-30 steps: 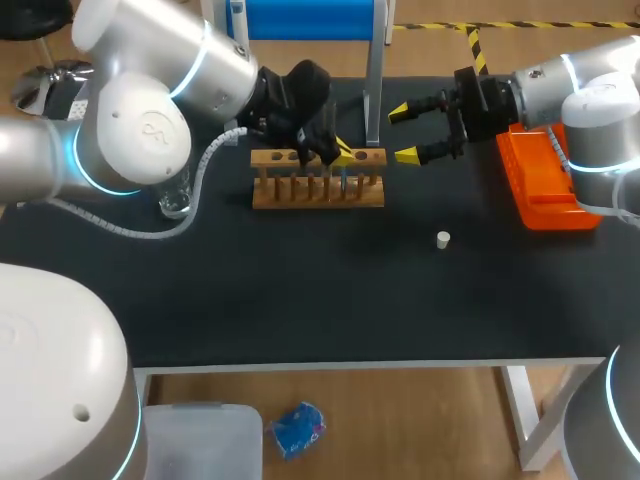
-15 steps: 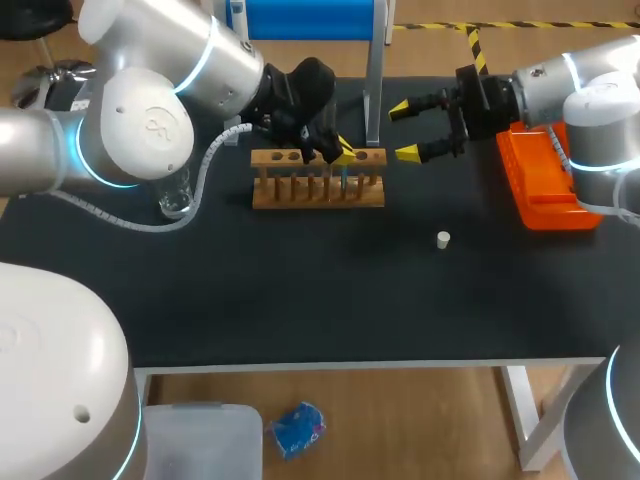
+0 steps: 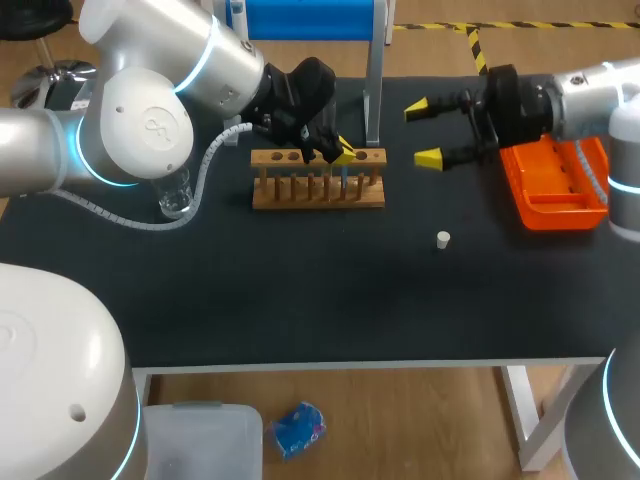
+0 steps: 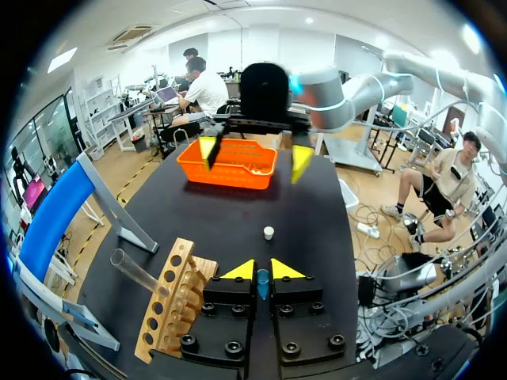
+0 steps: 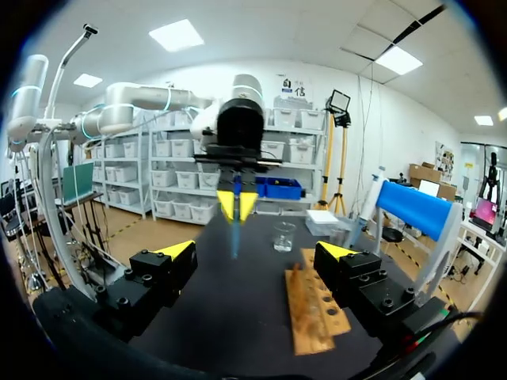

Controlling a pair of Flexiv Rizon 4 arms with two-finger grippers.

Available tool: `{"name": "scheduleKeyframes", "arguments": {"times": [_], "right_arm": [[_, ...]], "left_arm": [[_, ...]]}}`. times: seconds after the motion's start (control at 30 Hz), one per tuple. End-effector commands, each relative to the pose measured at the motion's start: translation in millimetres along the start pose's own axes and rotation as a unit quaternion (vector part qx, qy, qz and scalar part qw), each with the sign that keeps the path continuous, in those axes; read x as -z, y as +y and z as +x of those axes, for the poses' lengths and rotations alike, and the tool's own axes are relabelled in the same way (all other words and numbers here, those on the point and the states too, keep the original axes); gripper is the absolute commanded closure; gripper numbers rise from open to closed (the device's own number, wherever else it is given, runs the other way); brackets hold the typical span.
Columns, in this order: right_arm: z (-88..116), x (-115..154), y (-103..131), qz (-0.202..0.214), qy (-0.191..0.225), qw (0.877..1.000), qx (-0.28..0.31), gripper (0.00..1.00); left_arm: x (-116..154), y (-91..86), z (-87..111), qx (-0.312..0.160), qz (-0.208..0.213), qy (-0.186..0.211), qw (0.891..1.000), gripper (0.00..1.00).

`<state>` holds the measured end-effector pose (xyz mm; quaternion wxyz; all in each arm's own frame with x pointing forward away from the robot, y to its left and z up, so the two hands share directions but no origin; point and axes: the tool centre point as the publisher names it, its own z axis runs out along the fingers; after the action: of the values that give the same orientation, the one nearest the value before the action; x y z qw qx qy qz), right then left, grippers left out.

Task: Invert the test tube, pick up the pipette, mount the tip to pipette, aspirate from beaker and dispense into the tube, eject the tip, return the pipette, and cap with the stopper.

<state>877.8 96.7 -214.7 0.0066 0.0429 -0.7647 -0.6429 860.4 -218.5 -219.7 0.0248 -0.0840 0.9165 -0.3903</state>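
Reading check, live: I can't make out any text, number or label on the surface (image 3: 330, 290) or the things on it.

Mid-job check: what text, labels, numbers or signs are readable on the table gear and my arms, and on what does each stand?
None can be read.
Wooden rack: plain, no print.
Test tube: no marks visible.
Beaker: too small to tell whether it has any marks.
Orange basket and stopper: none.
Left arm: a round emblem, not legible as letters.
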Motion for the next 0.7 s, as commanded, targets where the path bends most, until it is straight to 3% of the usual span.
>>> {"name": "scheduleKeyframes", "arguments": {"times": [0.03,0.33,0.5,0.7], "right_arm": [[34.2,-18.2,-1.9,-0.016,-0.035,0.999,-0.005,0.0],[40.0,-58.8,-17.6,-0.047,-0.012,0.999,0.013,0.0],[34.2,-74.0,-30.7,-0.07,0.015,0.997,-0.012,0.0],[23.5,-81.7,-34.8,-0.074,0.017,0.997,-0.027,0.0]], "left_arm": [[0.8,-0.7,-0.2,0.0,-0.002,0.001,1.0,1.0],[0.8,-0.7,-0.2,0.0,-0.002,0.001,1.0,1.0],[0.8,-0.7,-0.2,0.0,-0.002,0.001,1.0,1.0],[0.8,-0.7,-0.2,0.0,-0.002,0.001,1.0,1.0]]}}
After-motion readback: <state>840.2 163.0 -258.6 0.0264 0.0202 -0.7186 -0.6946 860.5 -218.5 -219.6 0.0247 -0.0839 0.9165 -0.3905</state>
